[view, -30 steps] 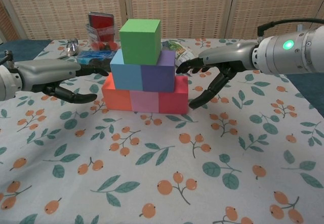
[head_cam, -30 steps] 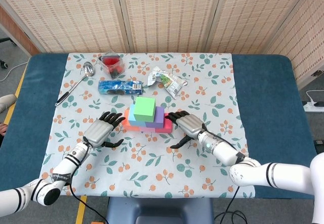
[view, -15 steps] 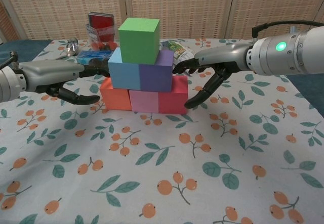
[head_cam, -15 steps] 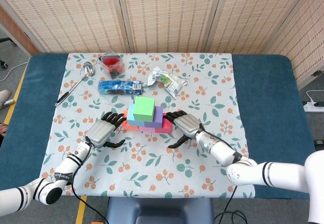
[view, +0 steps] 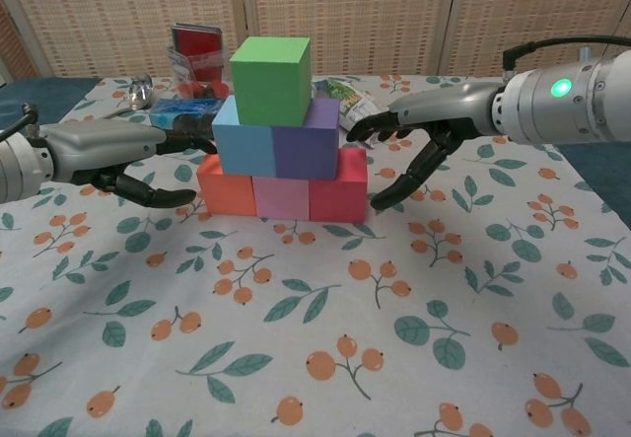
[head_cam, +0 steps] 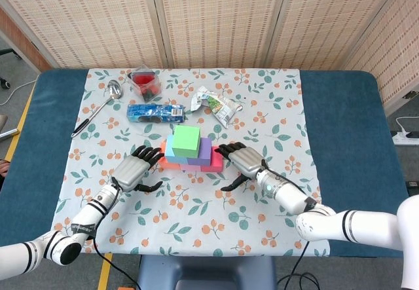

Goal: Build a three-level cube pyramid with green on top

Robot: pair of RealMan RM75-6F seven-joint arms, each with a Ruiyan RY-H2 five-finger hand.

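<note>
A cube pyramid stands mid-table. Its bottom row is an orange cube (view: pixel 226 189), a pink cube (view: pixel 281 198) and a red cube (view: pixel 337 188). On them sit a blue cube (view: pixel 243 146) and a purple cube (view: pixel 307 144), with the green cube (view: pixel 270 66) (head_cam: pixel 186 141) on top. My left hand (view: pixel 138 154) (head_cam: pixel 135 169) is open just left of the stack, fingers spread. My right hand (view: pixel 419 135) (head_cam: pixel 241 162) is open just right of it, a small gap from the red cube. Neither hand holds anything.
Behind the pyramid lie a blue snack pack (head_cam: pixel 155 112), a crumpled wrapper (head_cam: pixel 216 103), a clear container with red contents (head_cam: pixel 145 84) and a metal spoon (head_cam: pixel 98 106). The floral cloth (head_cam: pixel 196 218) covers the blue table (head_cam: pixel 347 133).
My right hand drew back a little to the right, away from the red cube. The pyramid shifted slightly left half a second ago and now stands still. My left hand barely moved.
</note>
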